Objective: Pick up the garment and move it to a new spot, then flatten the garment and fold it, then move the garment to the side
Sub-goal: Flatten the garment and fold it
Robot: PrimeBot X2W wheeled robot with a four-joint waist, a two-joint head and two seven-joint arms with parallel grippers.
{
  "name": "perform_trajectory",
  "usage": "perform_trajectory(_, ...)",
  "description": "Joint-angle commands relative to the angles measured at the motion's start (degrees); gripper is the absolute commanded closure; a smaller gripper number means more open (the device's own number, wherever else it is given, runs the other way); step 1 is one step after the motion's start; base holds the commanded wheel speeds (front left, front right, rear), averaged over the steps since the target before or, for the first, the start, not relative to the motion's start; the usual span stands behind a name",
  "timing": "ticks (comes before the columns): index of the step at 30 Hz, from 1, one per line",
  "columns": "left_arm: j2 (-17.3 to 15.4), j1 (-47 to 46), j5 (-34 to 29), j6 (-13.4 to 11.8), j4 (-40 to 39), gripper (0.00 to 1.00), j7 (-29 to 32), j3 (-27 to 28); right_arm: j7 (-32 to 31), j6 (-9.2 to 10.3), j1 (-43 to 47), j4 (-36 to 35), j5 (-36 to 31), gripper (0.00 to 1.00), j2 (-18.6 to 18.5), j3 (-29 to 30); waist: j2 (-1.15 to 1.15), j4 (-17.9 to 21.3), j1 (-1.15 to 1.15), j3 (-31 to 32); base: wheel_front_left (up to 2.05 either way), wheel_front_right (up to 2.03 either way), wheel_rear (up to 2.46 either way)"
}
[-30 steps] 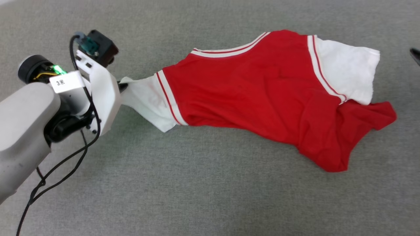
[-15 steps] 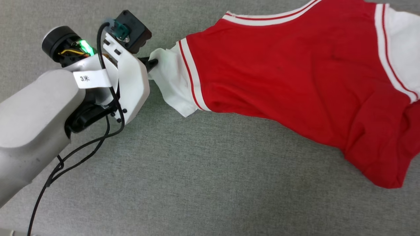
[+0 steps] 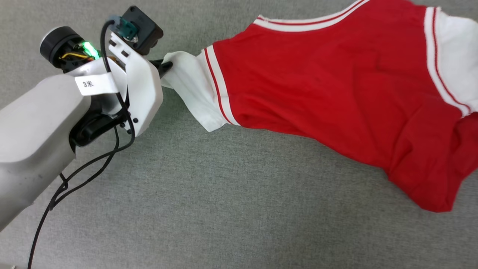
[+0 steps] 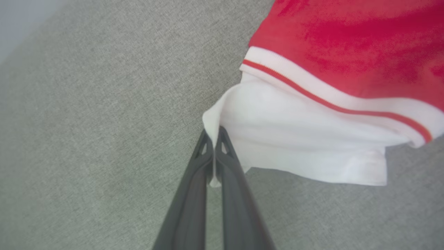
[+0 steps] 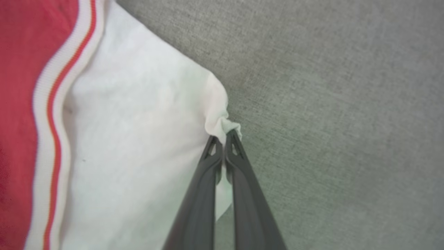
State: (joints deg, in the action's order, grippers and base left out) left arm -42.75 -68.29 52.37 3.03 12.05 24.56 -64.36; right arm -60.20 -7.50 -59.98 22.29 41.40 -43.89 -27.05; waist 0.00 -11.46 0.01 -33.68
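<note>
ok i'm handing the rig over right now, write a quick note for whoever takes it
Left tool: shut on the edge of one white sleeve.
Right tool: shut on the edge of the other sleeve.
Shirt: lying on the grey surface, spread between the two sleeves, rumpled, with the hem end bunched at the robot's right.
Done: both sleeves gripped.
Left: flatten it, fold it, move it aside.
</note>
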Motion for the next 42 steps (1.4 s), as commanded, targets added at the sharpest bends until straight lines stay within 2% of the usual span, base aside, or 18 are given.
perform_trajectory(1, 0.0, 0.6, 0.4, 0.1, 0.4, 1.0, -0.7, 0.4, 1.8, 0.03, 0.2, 0.6, 0.7, 1.0, 1.1, -0.2, 0.0, 0.8, -0.01, 2.3, 0.0, 0.0, 0.0)
perform_trajectory(3, -0.4, 0.6, 0.3, 0.1, 0.6, 1.0, -1.7, 0.9, 4.1, 0.02, -0.6, -0.3, 0.9, 1.0, 1.5, -0.6, 0.0, 1.4, -0.01, 4.3, 0.0, 0.0, 0.0)
perform_trajectory(4, -1.0, 0.5, 0.3, 0.1, 0.3, 1.0, -3.1, 1.5, 7.6, 0.03, -0.2, -1.9, 2.1, 1.0, 0.8, -1.7, 0.0, 2.2, -0.01, 7.5, 0.0, 0.0, 0.0)
perform_trajectory(7, -1.8, 0.1, 0.5, -0.1, -0.7, 1.0, -4.4, 2.3, 11.3, 0.03, 0.6, -4.4, 3.0, 1.0, -1.0, -3.1, 0.0, 2.9, -0.01, 10.3, 0.0, 0.0, 0.0)
perform_trajectory(8, -3.0, -0.6, 0.2, -0.6, -2.0, 1.0, -5.6, 3.4, 14.4, 0.03, 1.4, -7.2, 4.2, 1.0, -2.9, -4.1, 0.0, 3.7, -0.01, 12.7, 0.0, 0.0, 0.0)
perform_trajectory(13, -4.3, -2.4, -0.5, -1.7, -4.4, 1.0, -7.7, 5.3, 19.3, 0.03, 0.8, -11.2, 5.4, 1.0, -5.2, -4.1, 0.0, 5.1, -0.01, 15.9, 0.0, 0.0, 0.0)
perform_trajectory(18, -4.4, -6.0, -1.5, -2.3, -5.9, 1.0, -8.6, 7.4, 23.6, 0.03, -1.5, -12.6, 4.7, 1.0, -5.2, -2.2, 0.0, 6.1, -0.01, 17.6, 0.0, 0.0, 0.0)
perform_trajectory(24, -1.6, -13.4, -2.5, -2.0, -3.4, 1.0, -8.7, 10.1, 27.3, 0.03, -7.9, -10.7, -0.9, 1.0, -2.5, 0.3, 0.0, 6.8, -0.01, 16.1, 0.0, 0.0, 0.0)
perform_trajectory(31, 2.3, -25.0, -4.2, -0.6, 5.1, 1.0, -9.1, 12.9, 28.0, 0.03, -21.0, -4.0, -8.6, 1.0, 2.3, 1.0, 0.0, 7.2, -0.01, 10.9, 0.0, 0.0, 0.0)
perform_trajectory(42, 6.9, -40.4, -8.4, 1.2, 20.2, 1.0, -16.4, 16.3, 35.4, 0.03, -40.6, 8.3, -20.1, 1.0, 9.4, 1.3, 0.0, 7.0, -0.01, 3.9, 0.0, 0.0, 0.0)
